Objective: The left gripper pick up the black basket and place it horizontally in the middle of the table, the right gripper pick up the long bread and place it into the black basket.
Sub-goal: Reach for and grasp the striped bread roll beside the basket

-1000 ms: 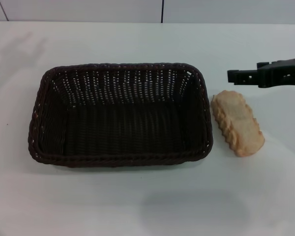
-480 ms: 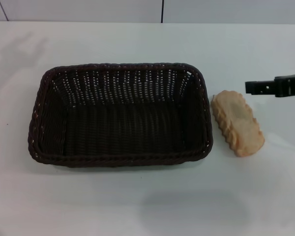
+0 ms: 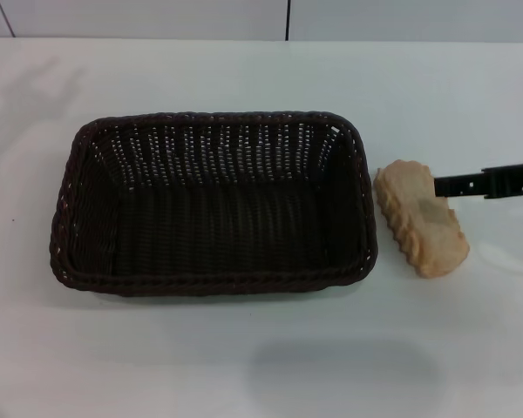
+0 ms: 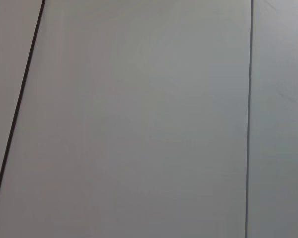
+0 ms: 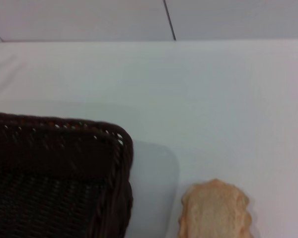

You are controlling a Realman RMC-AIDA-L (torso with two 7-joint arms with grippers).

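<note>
The black basket [image 3: 211, 202] lies lengthwise across the middle of the white table [image 3: 244, 366], empty. The long bread [image 3: 414, 222] lies on the table just right of the basket, its pale flat side up. Only a slim black part of my right gripper [image 3: 439, 185] shows, reaching in from the right edge, its tip over the bread's upper right edge. I cannot tell whether it touches the bread. The right wrist view shows the basket's corner [image 5: 54, 173] and one end of the bread [image 5: 214, 210]. My left gripper is out of view.
A pale panelled wall [image 3: 288, 17] runs behind the table's far edge. The left wrist view shows only wall panels [image 4: 139, 124] with dark seams. Bare tabletop lies in front of the basket and left of it.
My right gripper has come down in the head view from beyond the bread to over its upper right edge, drawing back to the right. Basket and bread have not moved.
</note>
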